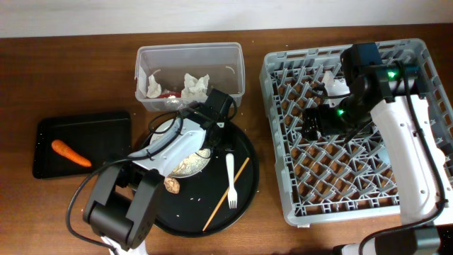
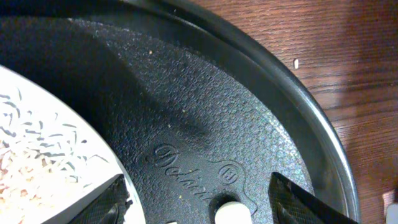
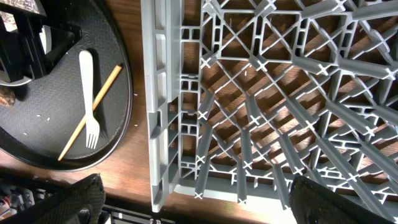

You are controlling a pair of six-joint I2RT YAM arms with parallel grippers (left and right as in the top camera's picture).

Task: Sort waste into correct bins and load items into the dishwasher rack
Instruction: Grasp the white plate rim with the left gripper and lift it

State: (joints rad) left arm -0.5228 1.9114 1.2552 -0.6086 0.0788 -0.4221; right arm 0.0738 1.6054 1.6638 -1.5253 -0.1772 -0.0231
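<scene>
On the large round black tray (image 2: pixel 205 93), the left gripper (image 2: pixel 198 183) hangs low with its jaws spread wide and nothing between them but the end of the fork's handle on the textured tray. Its small white rounded tip (image 2: pixel 227 210) lies there untouched. The white round plate (image 2: pixel 50 112) sits just beside the left finger, with pale rice (image 2: pixel 18 168) scattered across it. The tray's raised rim curves past on the other side, and the wooden table (image 1: pixel 71 71) lies beyond it.

The white plastic fork (image 3: pixel 87 93) lies on the tray's right half with the thin wooden chopstick (image 3: pixel 109 84) crossing it. Both are inside the rim. A brown food scrap (image 1: pixel 171 185) rests near the plate's lower edge.

The right gripper (image 3: pixel 196 180) hovers over the grey dishwasher rack (image 1: pixel 340 184), near its left wall. Its fingers are fully parted and it carries nothing, with open grid cells below. Only a narrow strip of table separates the rack's wall from the round tray.

Behind the tray, the clear tub (image 1: pixel 190 47) holds crumpled white tissues (image 1: pixel 195 85) and a red wrapper (image 1: pixel 168 93). To the left, well apart, the small black rectangular tray (image 1: pixel 106 124) holds the carrot (image 1: pixel 71 152).
</scene>
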